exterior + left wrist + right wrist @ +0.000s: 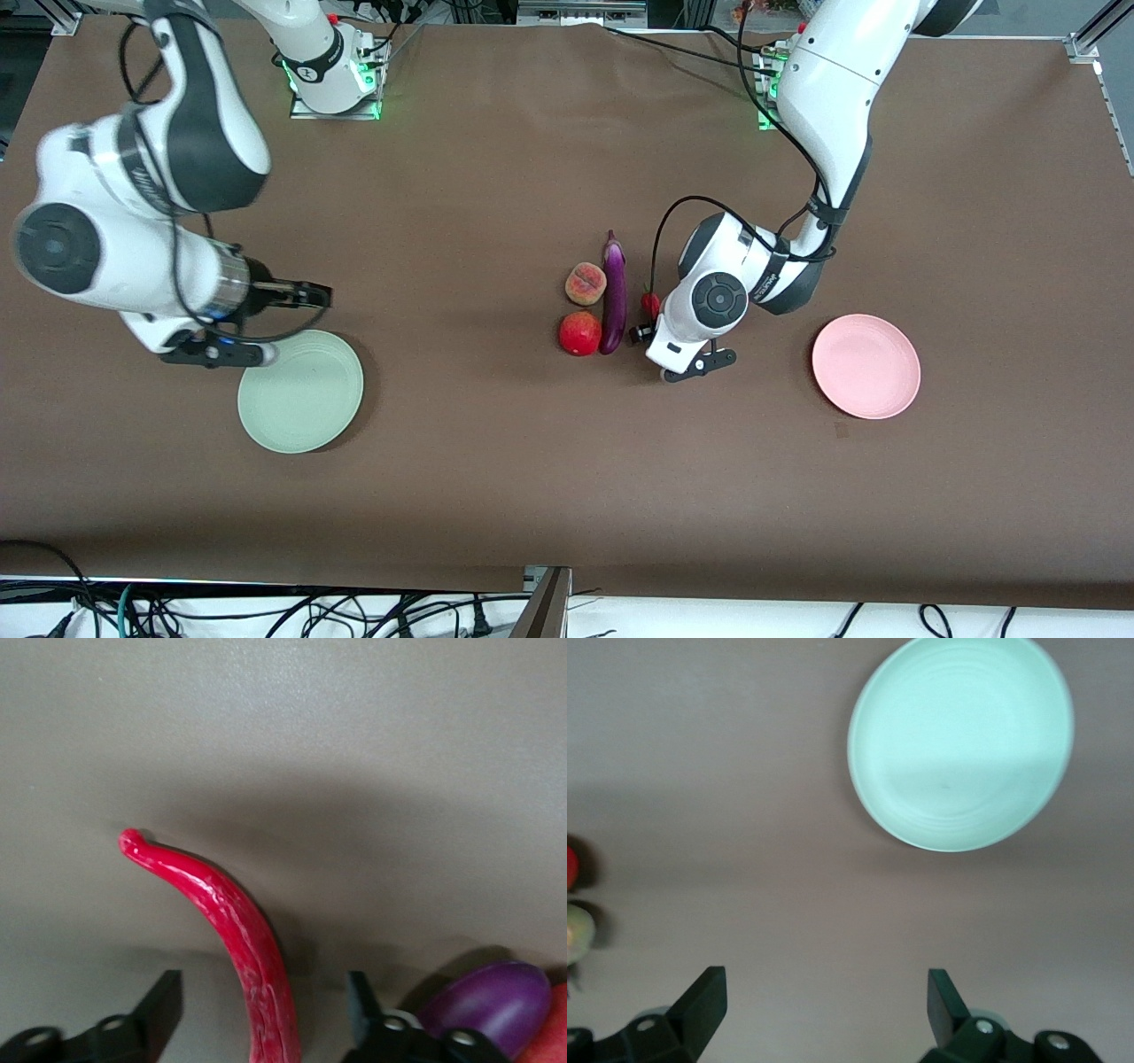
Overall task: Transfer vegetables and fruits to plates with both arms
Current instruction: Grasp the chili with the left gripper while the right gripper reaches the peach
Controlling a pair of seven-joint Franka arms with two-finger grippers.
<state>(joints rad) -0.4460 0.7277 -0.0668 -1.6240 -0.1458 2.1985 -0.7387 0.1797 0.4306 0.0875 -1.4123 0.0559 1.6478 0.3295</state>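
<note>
Left tool is straddling the chili pepper (jaws spread, no contact) beside the eggplant. Right tool is hovering agape near the green plate.

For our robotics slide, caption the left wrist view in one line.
Open left gripper straddles a curved red chili pepper on the table, beside a glossy purple eggplant's end.

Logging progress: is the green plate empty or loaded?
Empty: the green plate shows only bare surface in the right wrist and front views.
</note>
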